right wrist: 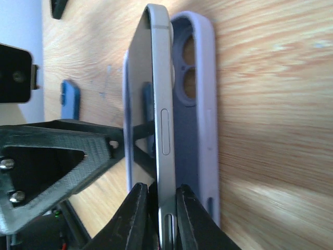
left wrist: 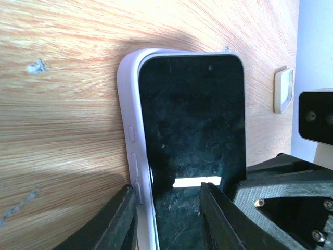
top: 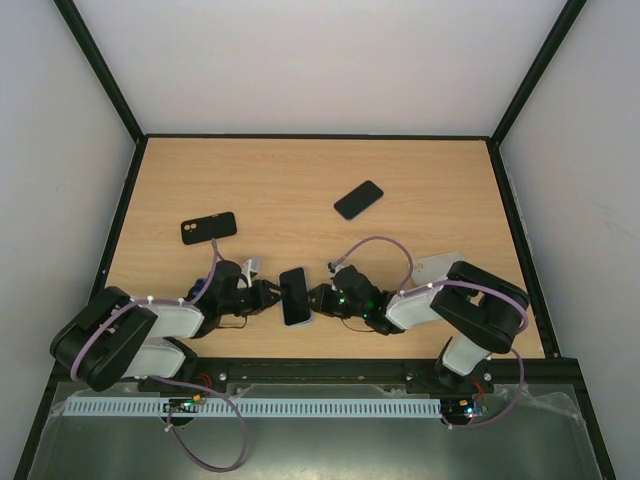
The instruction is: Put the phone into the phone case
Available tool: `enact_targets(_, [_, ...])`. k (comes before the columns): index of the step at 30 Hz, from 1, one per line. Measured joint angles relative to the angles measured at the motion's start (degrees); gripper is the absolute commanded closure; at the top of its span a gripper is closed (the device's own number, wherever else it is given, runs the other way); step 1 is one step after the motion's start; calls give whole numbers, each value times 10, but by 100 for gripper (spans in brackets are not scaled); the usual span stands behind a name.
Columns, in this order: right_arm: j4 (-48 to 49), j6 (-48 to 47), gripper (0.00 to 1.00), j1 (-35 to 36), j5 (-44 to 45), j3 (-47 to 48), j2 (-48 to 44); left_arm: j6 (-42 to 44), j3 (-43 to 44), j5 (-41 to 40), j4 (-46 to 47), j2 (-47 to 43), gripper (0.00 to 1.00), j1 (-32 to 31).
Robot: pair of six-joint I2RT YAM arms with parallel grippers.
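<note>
The phone (top: 296,296), dark screen and silver edge, lies screen up between the two arms near the table's front. It leans against the open lilac phone case (right wrist: 200,104), one long edge still out of it. My right gripper (right wrist: 162,219) is shut on the phone's silver edge (right wrist: 158,94). My left gripper (left wrist: 166,219) straddles both: one of its fingers (left wrist: 112,224) touches the case's side wall (left wrist: 126,104), the other lies on the screen (left wrist: 192,130). In the top view the left gripper (top: 272,296) and right gripper (top: 318,298) face each other across the phone.
A black phone case (top: 208,228) lies at the left of the table, and a second black phone or case (top: 358,199) lies farther back, right of centre. A pale flat object (top: 438,268) sits by the right arm. A small blue object (top: 250,265) lies near the left arm.
</note>
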Motion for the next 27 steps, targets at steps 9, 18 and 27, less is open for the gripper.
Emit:
enact_targets(9, [-127, -46, 71, 0, 50, 14, -58, 2, 2, -4, -9, 0, 66, -2])
enact_targets(18, [-160, -68, 81, 0, 67, 19, -67, 14, 18, -16, -28, 3, 66, -2])
enact_targets(27, [-143, -64, 96, -1, 42, 22, -45, 9, 21, -10, 11, 37, 75, -8])
